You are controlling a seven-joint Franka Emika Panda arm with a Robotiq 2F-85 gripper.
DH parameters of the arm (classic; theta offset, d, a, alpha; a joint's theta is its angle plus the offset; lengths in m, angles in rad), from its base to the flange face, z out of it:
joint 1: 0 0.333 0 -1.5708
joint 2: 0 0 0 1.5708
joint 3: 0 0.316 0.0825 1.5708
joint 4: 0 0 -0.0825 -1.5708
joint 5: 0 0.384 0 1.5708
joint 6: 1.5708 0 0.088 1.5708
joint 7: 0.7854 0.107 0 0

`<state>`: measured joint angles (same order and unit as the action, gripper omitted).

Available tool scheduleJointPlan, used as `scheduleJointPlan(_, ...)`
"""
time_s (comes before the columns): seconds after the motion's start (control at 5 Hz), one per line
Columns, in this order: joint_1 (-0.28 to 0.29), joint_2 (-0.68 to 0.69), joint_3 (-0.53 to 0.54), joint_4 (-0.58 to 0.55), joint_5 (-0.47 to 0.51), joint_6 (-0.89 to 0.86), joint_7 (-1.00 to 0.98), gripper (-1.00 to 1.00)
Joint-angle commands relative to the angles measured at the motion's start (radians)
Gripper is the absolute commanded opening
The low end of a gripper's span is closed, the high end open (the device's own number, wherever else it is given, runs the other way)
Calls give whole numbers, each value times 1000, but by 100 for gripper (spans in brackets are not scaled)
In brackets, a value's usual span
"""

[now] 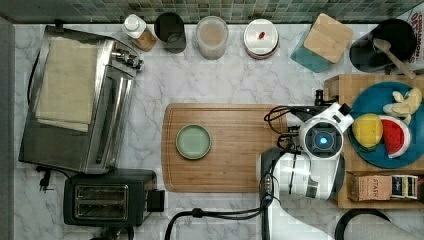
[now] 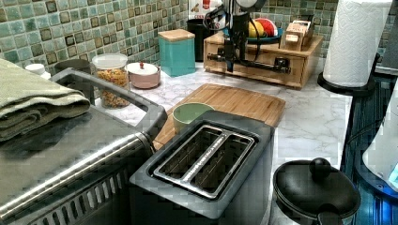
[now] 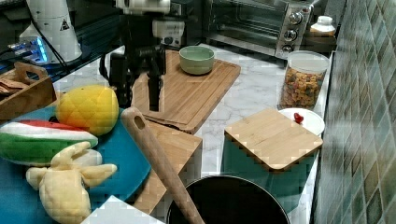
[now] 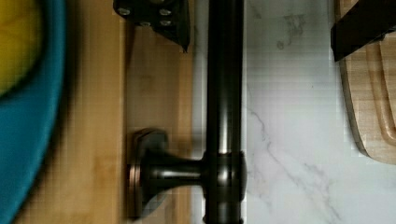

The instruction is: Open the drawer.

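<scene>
The drawer (image 2: 263, 57) is the light-wood front of a box unit (image 1: 345, 87), and in the left view it sits flush with the box. A long black bar handle (image 4: 225, 93) runs across it on a round post (image 4: 161, 170); the same handle (image 2: 256, 65) shows in the left view. My gripper (image 4: 259, 44) hangs straight down over the handle and is open. One finger (image 4: 159, 16) is on the drawer side of the bar, the other finger (image 4: 362, 25) on the counter side. The gripper (image 2: 230, 58) stands near the middle of the bar.
A blue plate (image 1: 380, 150) with toy fruit and a tea box (image 1: 382, 186) rest on top of the unit. A cutting board (image 1: 235, 150) with a green bowl (image 1: 193, 141) lies just in front of the drawer. A paper-towel roll (image 2: 354, 42), a toaster (image 2: 206, 159) and a toaster oven (image 1: 75, 100) stand further off.
</scene>
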<state>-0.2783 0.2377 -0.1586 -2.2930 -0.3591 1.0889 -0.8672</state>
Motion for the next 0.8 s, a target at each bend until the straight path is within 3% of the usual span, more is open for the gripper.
scheduleJointPlan(0.2, 15, 8, -33, -2, -50, 0, -6, 100)
scheduleJointPlan(0.4, -14, 15, 13, 23, 30, -46, -75, 100)
scheduleJointPlan(0.6, -83, 38, 79, 20, 174, 22, -264, 100)
scheduleJointPlan(0.8, -42, 10, 77, -45, 214, 92, -228, 100)
